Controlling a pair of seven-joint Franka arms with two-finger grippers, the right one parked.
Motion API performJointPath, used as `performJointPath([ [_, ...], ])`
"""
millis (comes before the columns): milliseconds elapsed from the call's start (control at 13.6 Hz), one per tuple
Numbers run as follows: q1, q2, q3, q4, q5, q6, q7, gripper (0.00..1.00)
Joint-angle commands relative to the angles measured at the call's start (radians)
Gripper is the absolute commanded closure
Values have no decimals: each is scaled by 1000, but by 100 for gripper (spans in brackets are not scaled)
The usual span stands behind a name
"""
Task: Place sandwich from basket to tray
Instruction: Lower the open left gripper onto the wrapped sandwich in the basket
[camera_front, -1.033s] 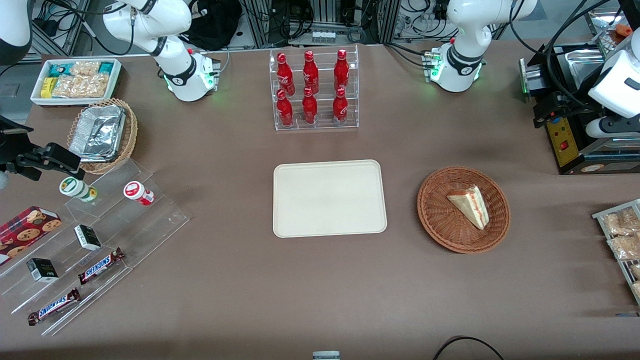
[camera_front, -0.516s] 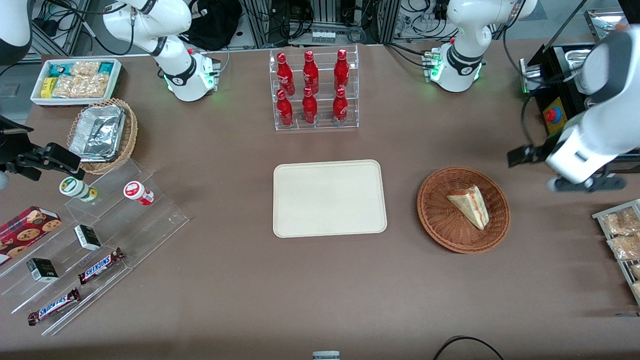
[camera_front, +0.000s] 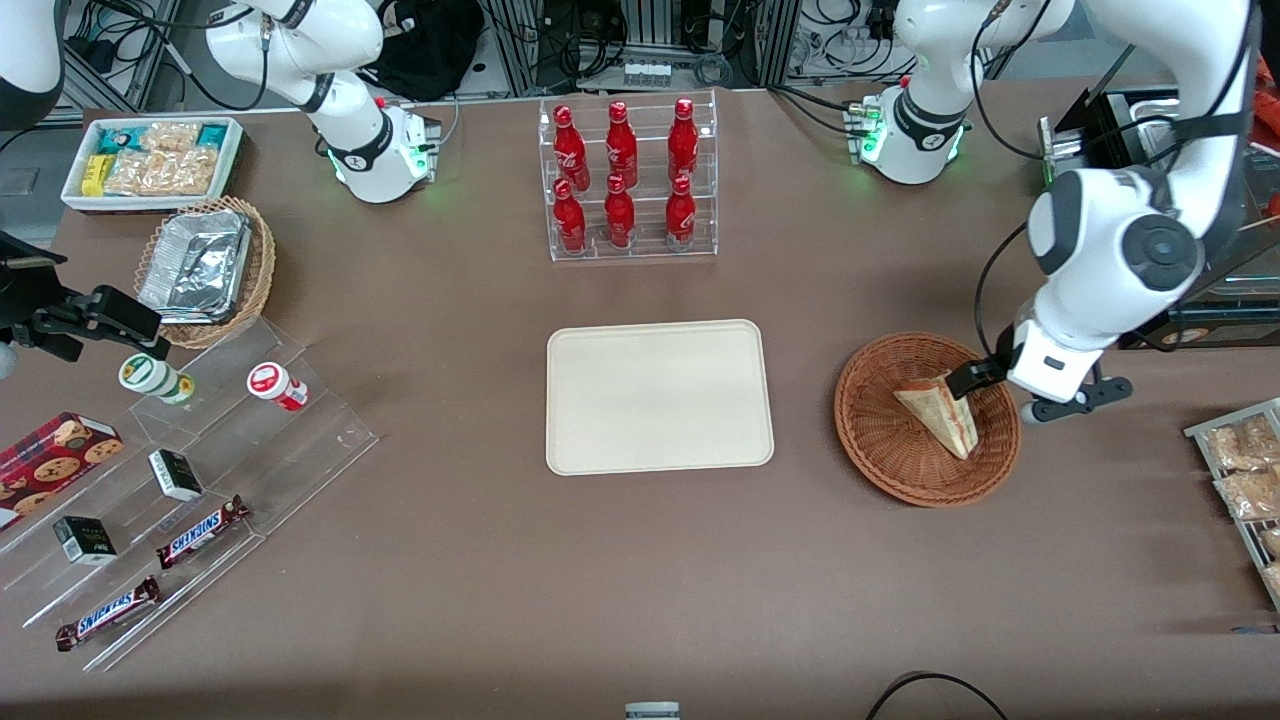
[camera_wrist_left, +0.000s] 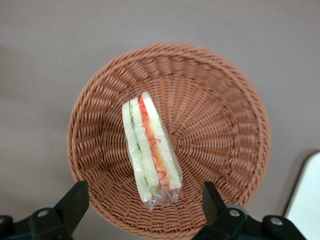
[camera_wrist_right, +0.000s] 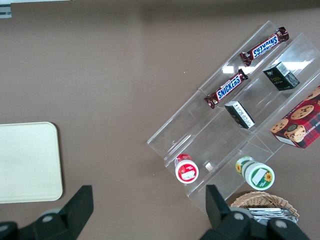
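The sandwich (camera_front: 940, 412), a clear-wrapped wedge with red and green filling, lies in the reddish-brown wicker basket (camera_front: 880, 440). In the left wrist view the sandwich (camera_wrist_left: 150, 145) rests on edge near the middle of the basket (camera_wrist_left: 220, 125). My left gripper (camera_front: 1015, 395) hangs over the basket's rim on the side toward the working arm's end. It is open, its fingers (camera_wrist_left: 75, 200) spread wider than the sandwich, and the gripper (camera_wrist_left: 144, 205) holds nothing. The cream tray (camera_front: 660, 395) lies flat beside the basket, toward the table's middle, and a corner of the tray (camera_wrist_left: 307, 200) shows in the wrist view.
A clear rack of red bottles (camera_front: 630, 180) stands farther from the camera than the tray. A tan basket of foil containers (camera_front: 205, 265), a white snack bin (camera_front: 150, 160) and an acrylic snack stand (camera_front: 190, 480) sit toward the parked arm's end. A packet rack (camera_front: 1245, 470) lies near the basket.
The left arm has swung in from the working arm's end of the table and come down over the basket's rim. The sandwich, basket and tray have not moved.
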Motion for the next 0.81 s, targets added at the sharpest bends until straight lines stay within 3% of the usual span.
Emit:
performJointPath([
  [0, -3, -33, 0, -64, -18, 32, -75, 0],
  [738, -3, 133, -35, -58, -50, 200, -206, 0],
])
